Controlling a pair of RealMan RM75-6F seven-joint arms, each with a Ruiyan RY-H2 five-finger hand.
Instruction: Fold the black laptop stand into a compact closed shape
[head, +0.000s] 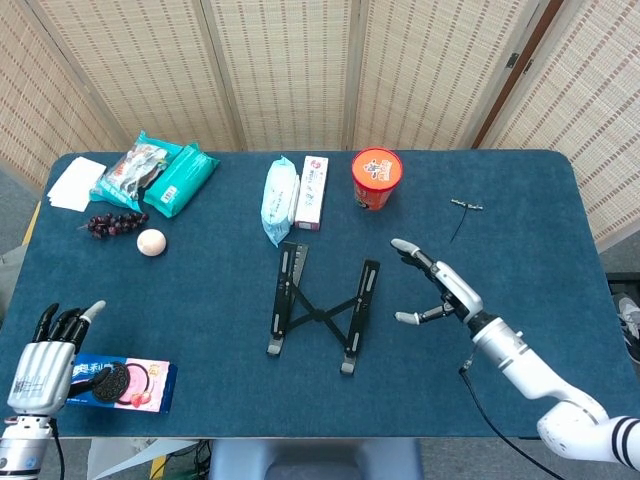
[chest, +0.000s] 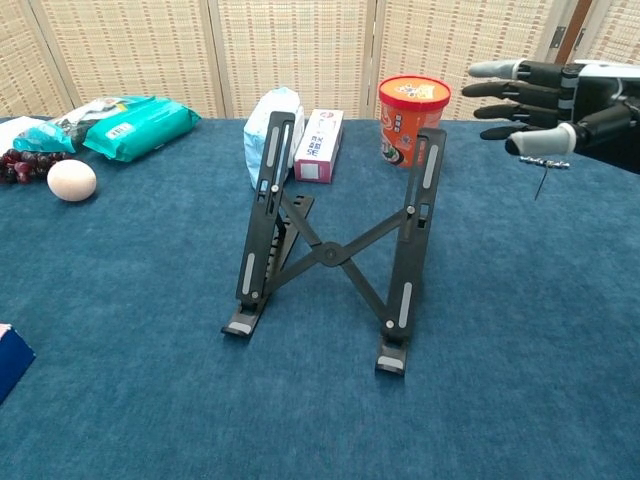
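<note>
Black metal laptop stand (head: 322, 311) with 2 rails joined by an X-shaped brace stands unfolded at the centre of the blue-covered table (head: 520, 230). Right hand (head: 437, 288) hovers just beside the stand's right rail, apart from it, fingers spread wide, holding nothing. Left hand (head: 45, 350) sits at the near left corner, fingers extended close together, empty, next to a cookie box (head: 122, 383).
</note>
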